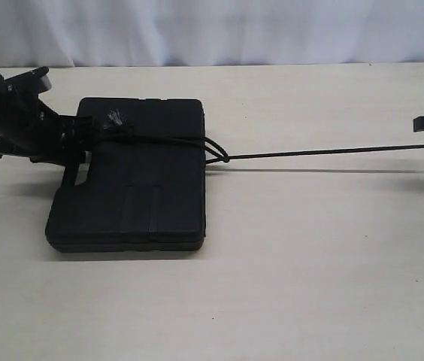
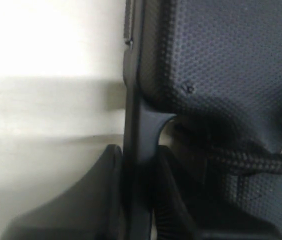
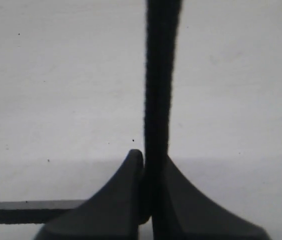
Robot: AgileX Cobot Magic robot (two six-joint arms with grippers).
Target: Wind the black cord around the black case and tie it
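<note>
Left hand [image 2: 140, 155] and right hand [image 3: 151, 165] clamped, well apart.

No legible text or markings.

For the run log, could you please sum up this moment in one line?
left gripper: shut on black case handle | right gripper: shut on black cord, taut | cord: across case top, loop at its edge
</note>
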